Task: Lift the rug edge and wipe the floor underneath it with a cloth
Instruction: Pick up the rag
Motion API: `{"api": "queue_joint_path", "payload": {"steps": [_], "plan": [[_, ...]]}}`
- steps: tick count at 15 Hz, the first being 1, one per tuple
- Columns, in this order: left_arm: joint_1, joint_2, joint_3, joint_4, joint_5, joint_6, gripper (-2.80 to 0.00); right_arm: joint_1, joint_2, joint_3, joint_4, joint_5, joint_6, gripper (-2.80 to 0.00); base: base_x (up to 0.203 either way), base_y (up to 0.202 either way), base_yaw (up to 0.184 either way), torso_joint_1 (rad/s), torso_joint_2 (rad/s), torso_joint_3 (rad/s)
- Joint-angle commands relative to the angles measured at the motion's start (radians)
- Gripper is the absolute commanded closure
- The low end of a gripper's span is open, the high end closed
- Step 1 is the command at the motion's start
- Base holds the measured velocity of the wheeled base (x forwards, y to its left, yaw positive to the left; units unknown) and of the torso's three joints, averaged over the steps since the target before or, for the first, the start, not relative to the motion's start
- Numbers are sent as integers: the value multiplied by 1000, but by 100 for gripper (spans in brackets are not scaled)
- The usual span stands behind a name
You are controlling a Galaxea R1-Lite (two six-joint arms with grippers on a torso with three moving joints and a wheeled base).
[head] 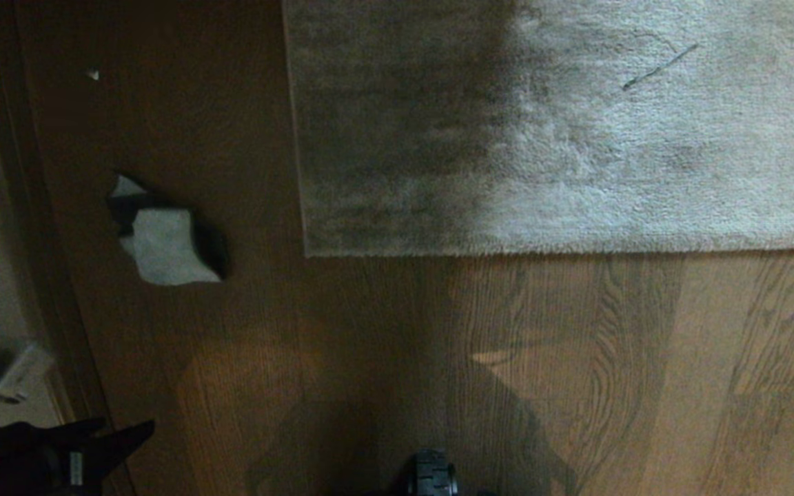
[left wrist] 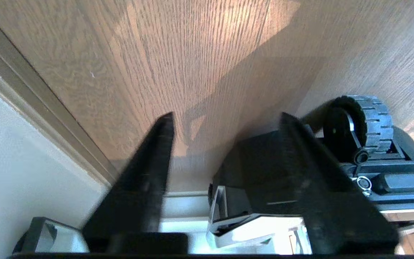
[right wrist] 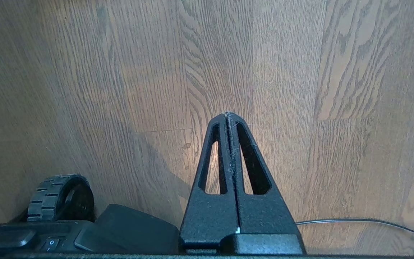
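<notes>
The rug edge (head: 507,248) runs straight across the upper half of the head view and ends in a square corner, lying flat on the floor (head: 369,344). The cloth (head: 163,248), pale grey and crumpled, lies on the planks to the left of that corner. My left gripper (head: 104,432) shows low in the left corner, well short of the cloth. In the left wrist view my left gripper (left wrist: 226,120) is open with only bare planks between its fingers. My right gripper (right wrist: 228,116) is shut and empty over bare floor (right wrist: 300,90), and is not in the head view.
A dark baseboard (head: 18,207) and a pale wall run along the left side. The base's treaded wheel (left wrist: 358,124) sits to the right of my left gripper. A thin cable (right wrist: 354,221) lies on the planks near my right gripper. A small white speck (head: 94,74) rests far left.
</notes>
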Motion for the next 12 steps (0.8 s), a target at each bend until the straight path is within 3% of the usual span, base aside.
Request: {"api": "queue_joint_path", "payload": {"steps": [1, 6, 12], "plan": [[3, 30, -4, -3, 1, -1, -280, 0, 0, 0, -1, 0, 0, 0, 0, 0, 0, 0, 0, 0], [-3, 109, -11, -93, -1, 2, -280, 0, 0, 0, -1, 0, 0, 0, 0, 0, 0, 0, 0, 0], [-18, 246, -22, -342, -3, 10, -280, 0, 0, 0, -1, 0, 0, 0, 0, 0, 0, 0, 0, 0]]}}
